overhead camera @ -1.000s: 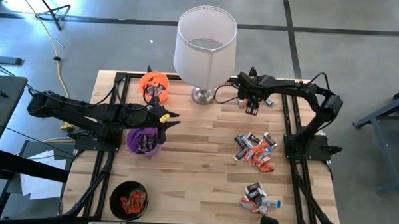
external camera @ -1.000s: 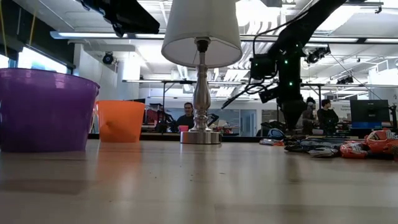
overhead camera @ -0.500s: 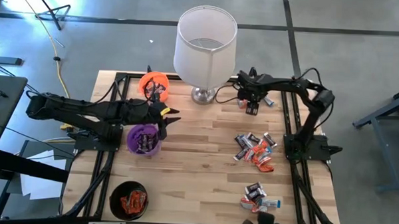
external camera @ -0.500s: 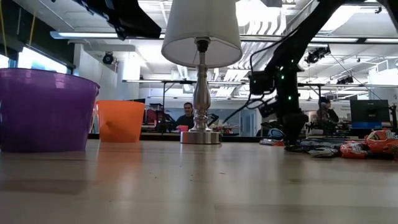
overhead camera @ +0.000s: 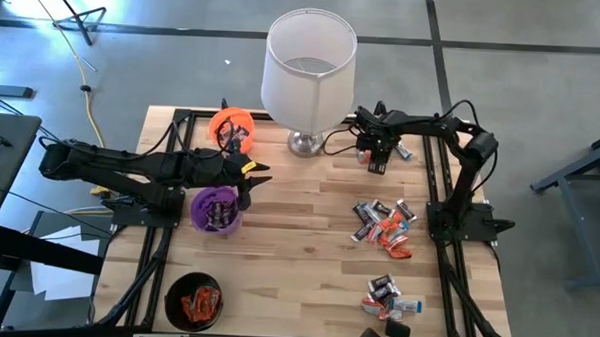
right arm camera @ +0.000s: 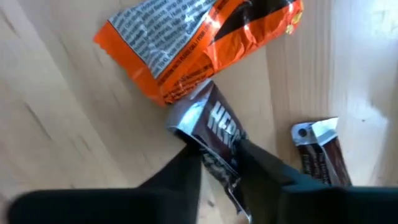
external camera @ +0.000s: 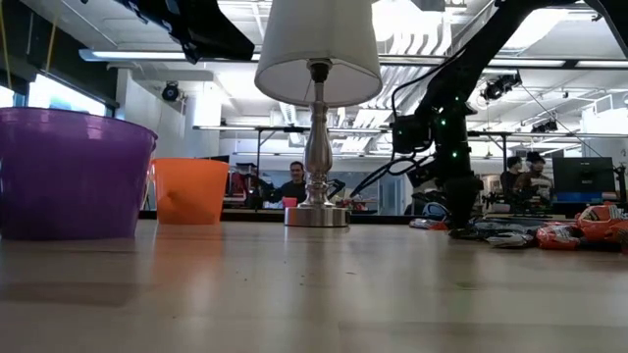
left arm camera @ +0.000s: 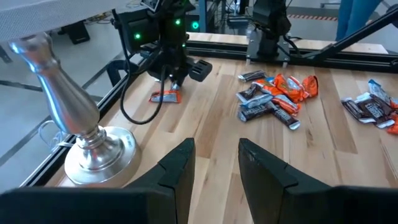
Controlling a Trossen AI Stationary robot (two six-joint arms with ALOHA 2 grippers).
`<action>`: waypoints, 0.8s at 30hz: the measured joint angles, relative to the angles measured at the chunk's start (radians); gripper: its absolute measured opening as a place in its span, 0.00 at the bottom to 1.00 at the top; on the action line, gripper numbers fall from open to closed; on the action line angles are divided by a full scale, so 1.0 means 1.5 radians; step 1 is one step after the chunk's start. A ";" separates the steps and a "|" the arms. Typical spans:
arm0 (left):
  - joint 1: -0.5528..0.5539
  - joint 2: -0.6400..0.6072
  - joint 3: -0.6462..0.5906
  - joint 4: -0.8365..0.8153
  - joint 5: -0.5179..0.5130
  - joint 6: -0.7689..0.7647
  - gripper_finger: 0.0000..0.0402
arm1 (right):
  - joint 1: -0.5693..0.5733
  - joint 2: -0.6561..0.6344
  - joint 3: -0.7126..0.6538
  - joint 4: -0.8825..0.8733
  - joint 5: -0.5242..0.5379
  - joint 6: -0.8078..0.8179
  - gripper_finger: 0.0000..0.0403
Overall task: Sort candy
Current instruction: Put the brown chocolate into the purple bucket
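My right gripper [overhead camera: 376, 163] points down at the table's far right, beside the lamp base [overhead camera: 304, 143]. It is shut on a dark brown candy [right arm camera: 214, 127] that lies against an orange candy [right arm camera: 199, 43]. Another brown candy [right arm camera: 317, 149] lies close by. My left gripper [overhead camera: 255, 177] hangs open and empty above the wood to the right of the purple cup [overhead camera: 215, 211]. Loose candy lies in two heaps [overhead camera: 383, 223] [overhead camera: 388, 297] on the right of the table. My right gripper pinches the dark brown candy between its two fingers [right arm camera: 264, 168], at the wrapper's end nearer the wrist [right arm camera: 219, 163]. The fingers come from above, pointing down. The candy's other end, with its silver crimp [right arm camera: 186, 118], lies on the wood against the orange candy.
A tall lamp with a white shade [overhead camera: 308, 74] stands at the far middle. An orange cup [overhead camera: 231, 124] is at the far left and a black cup [overhead camera: 194, 300] with orange candy at the near left. Bare wood lies in the middle.
My right gripper has sunk toward the table at the far right, tipped more steeply downward, and its fingers have closed in on the dark brown candy.
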 joint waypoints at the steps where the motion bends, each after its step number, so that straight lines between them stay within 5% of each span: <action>1: 0.000 0.000 0.000 0.000 0.000 0.000 0.27 | 0.000 0.000 0.002 -0.004 -0.002 0.009 0.11; 3: 0.000 0.000 0.000 0.000 0.000 0.000 0.28 | 0.000 0.001 0.008 -0.016 -0.004 0.017 0.04; 13: 0.000 0.000 0.000 -0.001 0.024 0.000 0.28 | 0.035 -0.040 0.026 -0.075 -0.088 0.127 0.02; 24: 0.000 0.000 0.000 -0.001 0.042 0.000 0.27 | 0.262 -0.192 0.026 -0.042 -0.099 0.281 0.01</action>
